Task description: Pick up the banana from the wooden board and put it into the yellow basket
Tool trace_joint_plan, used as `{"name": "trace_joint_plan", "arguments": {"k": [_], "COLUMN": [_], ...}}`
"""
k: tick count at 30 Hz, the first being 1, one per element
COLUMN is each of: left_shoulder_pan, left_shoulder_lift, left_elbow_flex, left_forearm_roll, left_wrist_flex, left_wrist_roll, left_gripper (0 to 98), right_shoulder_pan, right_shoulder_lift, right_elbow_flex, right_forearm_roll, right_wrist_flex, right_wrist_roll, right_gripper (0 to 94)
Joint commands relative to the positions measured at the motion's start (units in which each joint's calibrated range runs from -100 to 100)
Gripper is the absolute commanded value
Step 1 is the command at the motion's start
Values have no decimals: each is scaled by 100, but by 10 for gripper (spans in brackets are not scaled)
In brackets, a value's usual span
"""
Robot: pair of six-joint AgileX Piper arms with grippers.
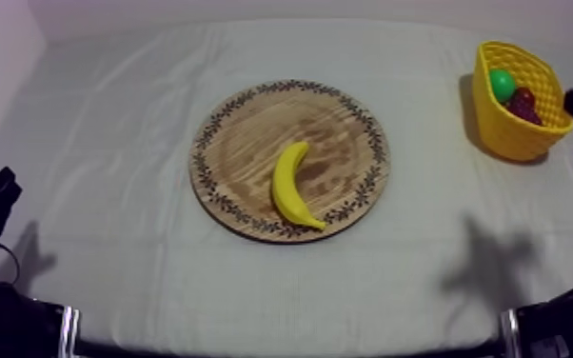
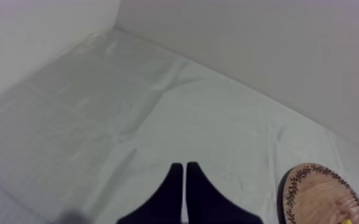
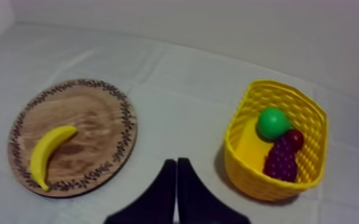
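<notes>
Jaws: our left gripper (image 2: 183,167) and right gripper (image 3: 176,162) both closed, empty
Banana (image 1: 291,183): lying on the wooden board (image 1: 243,133)

I see the wooden board (image 1: 243,143) at the middle of the table (image 1: 119,124), with the banana (image 1: 290,183) lying on its front right part. The basket (image 1: 519,143) stands well apart at the far right, holding a round green fruit (image 3: 273,122), a bunch of grapes (image 3: 281,161) and a small red fruit (image 3: 295,138).

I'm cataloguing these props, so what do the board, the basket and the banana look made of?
Round wooden board: wood, matte, shown by visible grain; dark patterned rim. Yellow basket: likely moulded plastic, from its uniform lattice walls. Banana: probably smooth plastic, evenly yellow, no markings.
</notes>
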Motion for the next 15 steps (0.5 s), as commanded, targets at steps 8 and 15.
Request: {"name": "trace_joint_plan", "arguments": {"k": [8, 15], "left_shoulder_pan": [-1, -1], "left_shoulder_lift": [4, 4], "left_elbow_flex": [0, 0], "left_forearm_roll": [-2, -2], "left_wrist_flex": [0, 0], "left_wrist_roll": [0, 0], "left_gripper": [1, 1], "right_shoulder_pan": [-482, -1167], "right_shoulder_lift": [2638, 4232], "right_elbow_flex": [-3146, -4309], "right_forearm_roll": [-304, -234], "right_wrist_flex": [1695, 2508], "right_wrist_roll": [-177, -640], "right_gripper": [2, 2]}}
